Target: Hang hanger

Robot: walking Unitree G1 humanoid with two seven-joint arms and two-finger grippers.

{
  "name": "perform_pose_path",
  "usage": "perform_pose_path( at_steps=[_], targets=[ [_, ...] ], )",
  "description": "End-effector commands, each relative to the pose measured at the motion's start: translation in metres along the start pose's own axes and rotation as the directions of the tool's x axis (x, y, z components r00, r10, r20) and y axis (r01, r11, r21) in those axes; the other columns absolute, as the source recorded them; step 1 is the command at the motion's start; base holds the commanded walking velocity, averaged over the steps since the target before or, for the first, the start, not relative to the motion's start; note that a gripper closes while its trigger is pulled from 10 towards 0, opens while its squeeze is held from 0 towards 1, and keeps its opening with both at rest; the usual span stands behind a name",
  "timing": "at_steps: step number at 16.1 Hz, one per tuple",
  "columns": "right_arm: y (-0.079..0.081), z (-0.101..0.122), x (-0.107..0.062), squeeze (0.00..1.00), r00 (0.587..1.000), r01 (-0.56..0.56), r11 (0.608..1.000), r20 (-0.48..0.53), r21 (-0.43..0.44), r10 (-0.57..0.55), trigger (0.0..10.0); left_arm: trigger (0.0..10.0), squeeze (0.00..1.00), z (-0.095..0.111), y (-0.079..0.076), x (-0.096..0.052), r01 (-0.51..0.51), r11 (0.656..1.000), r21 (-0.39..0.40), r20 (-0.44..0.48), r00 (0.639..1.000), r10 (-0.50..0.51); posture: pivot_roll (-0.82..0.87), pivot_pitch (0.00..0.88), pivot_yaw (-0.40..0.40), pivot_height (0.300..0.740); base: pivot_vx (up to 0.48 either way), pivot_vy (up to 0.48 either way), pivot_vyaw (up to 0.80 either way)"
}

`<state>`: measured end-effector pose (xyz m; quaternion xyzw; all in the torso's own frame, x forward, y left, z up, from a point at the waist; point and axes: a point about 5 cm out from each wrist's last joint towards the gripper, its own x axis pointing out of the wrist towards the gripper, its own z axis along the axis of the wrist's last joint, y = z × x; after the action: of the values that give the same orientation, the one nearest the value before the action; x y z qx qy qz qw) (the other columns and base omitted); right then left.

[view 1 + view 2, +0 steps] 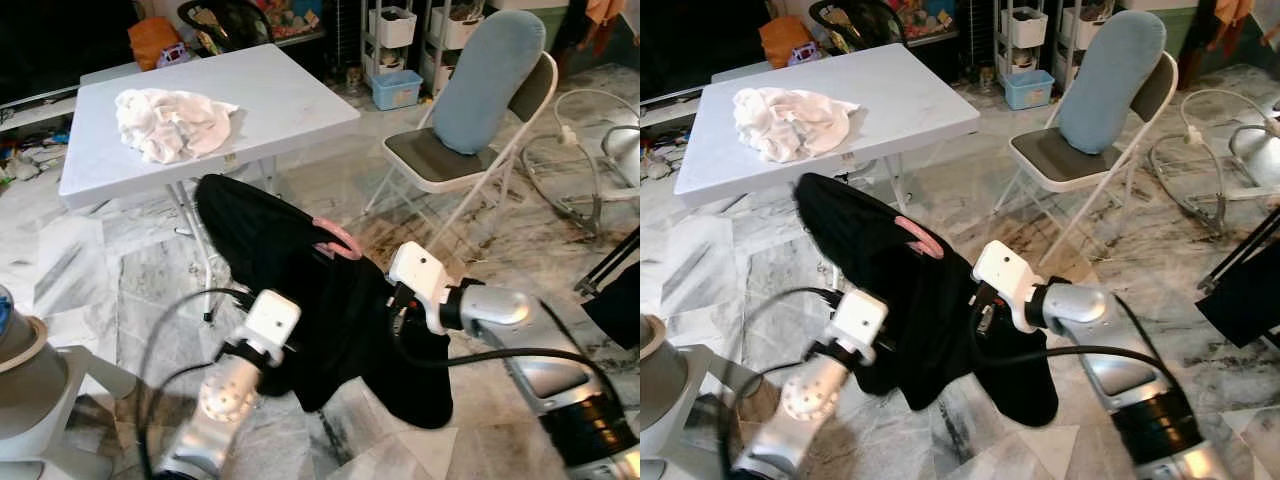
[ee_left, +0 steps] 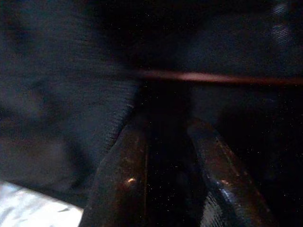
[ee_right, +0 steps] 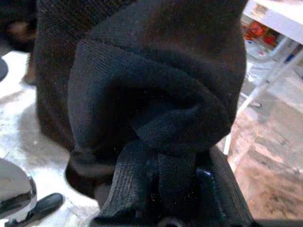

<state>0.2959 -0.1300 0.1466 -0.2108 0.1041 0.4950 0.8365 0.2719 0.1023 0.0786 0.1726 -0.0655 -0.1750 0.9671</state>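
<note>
- Left eye view: I am holding a black garment (image 1: pixel 300 290) between my two arms, above a marbled floor (image 1: pixel 100 280), in front of a white folding surface (image 1: pixel 290 100).
- A pink hanger (image 1: pixel 338 240) sits inside the garment; a short curve of it pokes out at the cloth's upper edge, between my two wrists.
- My left tool (image 2: pixel 165 156) is pushed into the dark cloth. In the left wrist view its two fingers stand slightly apart with fabric around them and a thin pink bar of the hanger crossing just beyond the tips. I cannot tell whether they grip anything.
- My right tool (image 3: pixel 158 184) is clamped on a thick rolled fold of the garment, with cloth bunched between its fingers.
- On the surface lies a crumpled white cloth (image 1: pixel 170 122). A folding chair (image 1: pixel 440 160) with a blue cushion (image 1: pixel 485 80) stands to my right.
- Handling, as I judge it: the garment is soft, limp and fairly heavy for cloth, so it sags and could slide off. The hanger is stiff and light. The rigid hanger near its hook is the safer hold; gripping cloth alone gives poor control.
- I see no rail or rod to hang it on.
</note>
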Motion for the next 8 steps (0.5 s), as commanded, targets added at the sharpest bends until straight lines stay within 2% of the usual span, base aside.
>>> perform_pose_path(
  at_steps=[1, 4, 8],
  targets=[
    [-0.001, 0.013, -0.003, 0.00, 0.999, -0.014, 1.000, 0.050, -0.025, 0.015, 10.0, 10.0, 1.00, 0.001, 0.005, 0.003, -0.025, 0.999, 0.035, 0.009, 1.000, 0.025, -0.12, 0.000, 0.061, 0.740, 0.000, 0.000, 0.00],
    [0.007, 0.015, -0.012, 0.00, 0.995, -0.096, 0.995, 0.034, -0.036, 0.097, 10.0, 10.0, 1.00, 0.004, 0.020, 0.014, -0.092, 0.990, 0.104, 0.037, 0.995, 0.088, -0.14, 0.000, 0.073, 0.740, 0.000, 0.000, 0.00],
    [0.009, 0.008, -0.012, 0.00, 0.995, -0.103, 0.993, -0.007, -0.054, 0.103, 10.0, 10.0, 1.00, 0.010, 0.025, 0.023, -0.117, 0.976, 0.182, 0.076, 0.992, 0.105, -0.14, 0.000, 0.078, 0.740, 0.000, 0.000, 0.00]
  ],
)
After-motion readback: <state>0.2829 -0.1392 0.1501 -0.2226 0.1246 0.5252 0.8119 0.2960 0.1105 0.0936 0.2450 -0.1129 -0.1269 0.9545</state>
